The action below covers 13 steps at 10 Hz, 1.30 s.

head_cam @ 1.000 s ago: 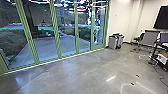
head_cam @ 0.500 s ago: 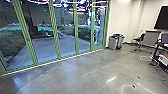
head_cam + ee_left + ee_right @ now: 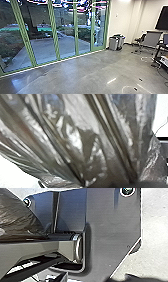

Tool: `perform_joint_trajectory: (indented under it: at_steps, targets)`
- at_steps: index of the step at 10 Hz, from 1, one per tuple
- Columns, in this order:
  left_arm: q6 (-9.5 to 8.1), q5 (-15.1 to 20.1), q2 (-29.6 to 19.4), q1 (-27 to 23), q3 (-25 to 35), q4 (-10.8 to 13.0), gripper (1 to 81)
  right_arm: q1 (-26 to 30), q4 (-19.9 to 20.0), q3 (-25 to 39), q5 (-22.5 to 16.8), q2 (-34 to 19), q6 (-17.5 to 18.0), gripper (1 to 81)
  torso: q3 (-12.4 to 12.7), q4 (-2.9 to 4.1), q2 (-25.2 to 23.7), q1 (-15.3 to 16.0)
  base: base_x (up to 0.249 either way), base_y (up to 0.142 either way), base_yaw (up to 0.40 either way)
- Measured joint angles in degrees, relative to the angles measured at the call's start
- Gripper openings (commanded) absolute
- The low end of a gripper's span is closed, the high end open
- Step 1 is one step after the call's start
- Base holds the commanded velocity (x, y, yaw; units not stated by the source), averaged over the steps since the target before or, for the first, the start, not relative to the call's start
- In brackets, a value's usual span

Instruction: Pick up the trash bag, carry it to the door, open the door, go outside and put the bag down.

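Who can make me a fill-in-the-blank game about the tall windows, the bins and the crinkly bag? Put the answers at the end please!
1. The frames around the tall glass panels are the color ____.
2. In the head view, the bins stand to the ____ of the glass panels.
3. The crinkly trash bag shows very large in the ____ wrist view.

Missing words: green; right; left.

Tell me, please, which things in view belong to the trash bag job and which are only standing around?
For the job:
crumpled, shiny plastic trash bag
green-framed glass door
grey pavement outside

Only around:
grey, boxy bins
grey-backed chair
black, flat wall screen
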Motion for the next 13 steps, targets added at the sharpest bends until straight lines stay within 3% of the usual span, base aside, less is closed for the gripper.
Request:
perform_joint_trajectory:
  at_steps: [13]
  targets:
    - [0.20, -1.2, 0.0, 0.0, 0.0, 0.0, 1.0, 0.0, 0.0, -0.1, 0.0, 0.0, 0.0, 81.1, 0.0, 0.00, 0.0, 0.0, 0.170, 0.000, 0.000]
